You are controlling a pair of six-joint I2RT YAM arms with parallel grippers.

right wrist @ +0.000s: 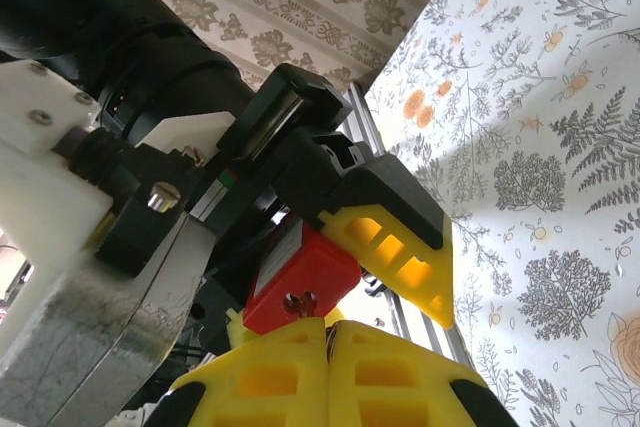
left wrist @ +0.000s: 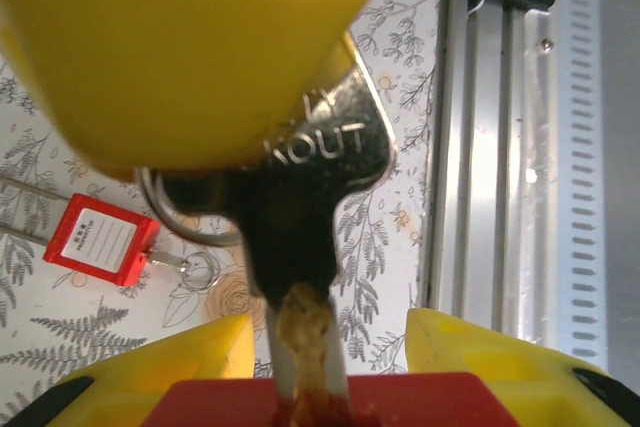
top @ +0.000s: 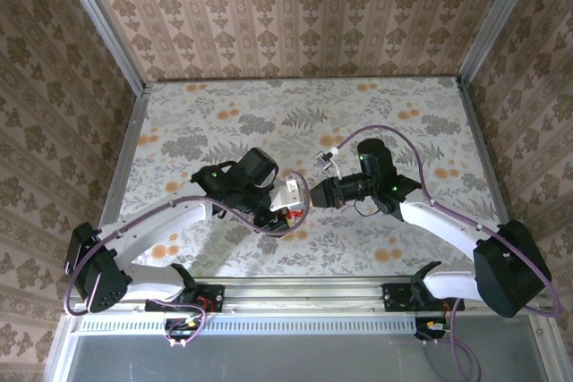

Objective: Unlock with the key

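Two grippers faced each other. Nearest, the left gripper (left wrist: 330,347), jaws partly open, clamped the red padlock (left wrist: 320,402). The key (left wrist: 310,177) stood at 12 o'clock from it, long axis 12-to-6, tip in the keyhole. Beyond, the right gripper (right wrist: 328,332), fully closed, pinched the key's head.

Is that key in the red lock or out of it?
In, at least partly: the key runs blade-first down into the red padlock gripped by the left pincer.
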